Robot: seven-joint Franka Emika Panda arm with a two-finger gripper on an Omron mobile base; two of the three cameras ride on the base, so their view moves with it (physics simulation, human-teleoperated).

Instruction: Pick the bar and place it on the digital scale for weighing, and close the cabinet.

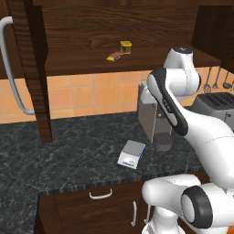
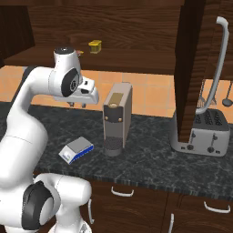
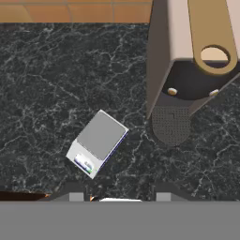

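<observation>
The bar (image 1: pixel 114 56) lies on the shelf inside the open cabinet (image 1: pixel 137 27), well above the digital scale (image 1: pixel 131 153) and just beside a small yellow jar (image 1: pixel 125 46) that stands a little farther back on the same shelf. The gripper (image 2: pixel 78 105) hangs over the dark stone counter (image 1: pixel 68 155), above the scale and lower than the cabinet shelf, so the bar is well apart from it, up and behind. Its fingers (image 2: pixel 83 105) point down at the counter; they look parted with nothing between them, and in the hand view the two tips rise at the bottom edge with a wide gap, the scale's grey plate lying just above that gap. The scale sits flat on the counter, turned at an angle, with nothing on its plate. Just beside the scale stands a tall grey coffee machine (image 2: pixel 117 118), and farther along from the scale on that side is a grey toaster (image 2: pixel 202 132). The cabinet's doors stand swung out, one to each side of the scale, each with a long curved silver handle (image 2: pixel 215 63). Apart from the bar and the jar, the shelf is bare dark wood.
</observation>
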